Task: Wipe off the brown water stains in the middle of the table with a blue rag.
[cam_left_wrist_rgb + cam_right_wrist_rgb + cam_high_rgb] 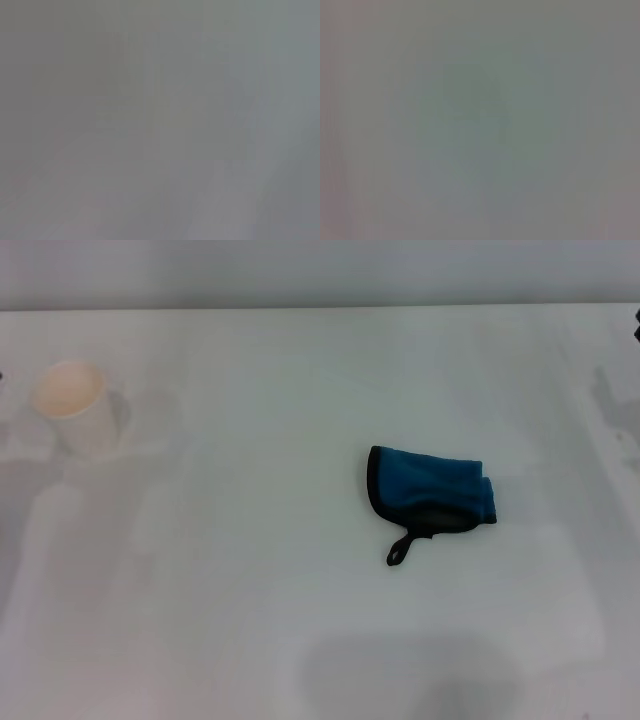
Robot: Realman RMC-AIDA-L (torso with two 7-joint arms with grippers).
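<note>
On the table (250,640), blue rag (430,490) lying alone, paper cup (72,405) well apart, stains perhaps unseen, fingers untellable.

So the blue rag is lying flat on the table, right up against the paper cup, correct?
Not quite. The blue rag does lie flat on the table, but well apart from the paper cup, which stands far off toward the robot's left; the head view shows it.

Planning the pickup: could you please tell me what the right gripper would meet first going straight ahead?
Cannot tell: neither it nor its heading shows; the blue rag lies untouched on the table.
</note>
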